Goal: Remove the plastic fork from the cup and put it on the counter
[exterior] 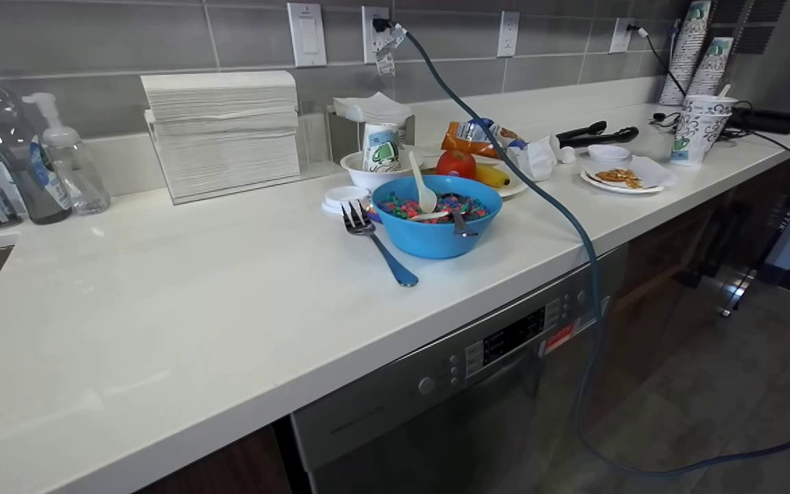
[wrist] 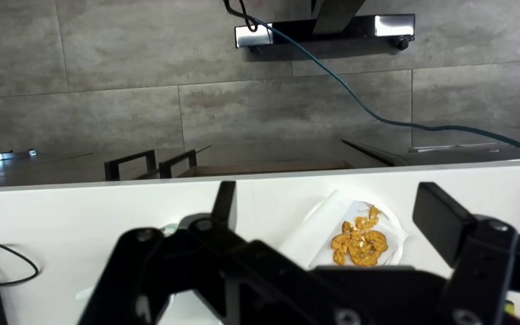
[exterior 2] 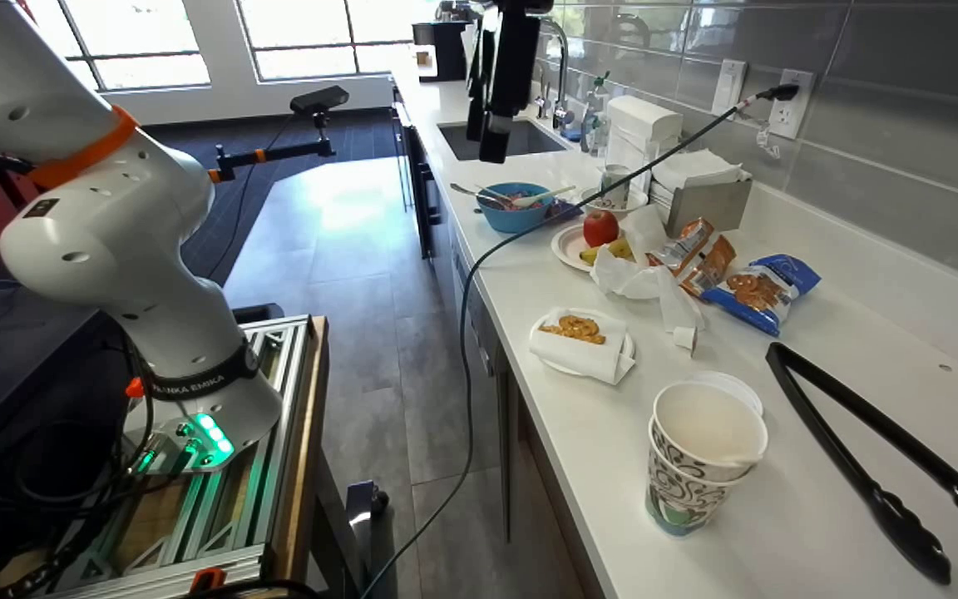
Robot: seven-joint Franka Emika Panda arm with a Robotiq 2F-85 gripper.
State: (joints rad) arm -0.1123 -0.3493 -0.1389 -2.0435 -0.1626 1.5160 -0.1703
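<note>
The off-white counter runs along the wall. Two stacked printed paper cups stand near its front edge in both exterior views. A whitish plastic utensil sticks out over their rim, also in an exterior view; its lower end is hidden, so tines cannot be seen. A small plain whitish cup can be made out. My gripper hangs high above the counter, fingers down. In the wrist view my gripper is wide open and empty, above the pretzel plate; its left finger partly hides the stacked cups.
A blue bowl holds a white spoon; a metal fork lies beside it. A pretzel plate, black tongs, snack bags and an apple are around. A cable crosses over the counter.
</note>
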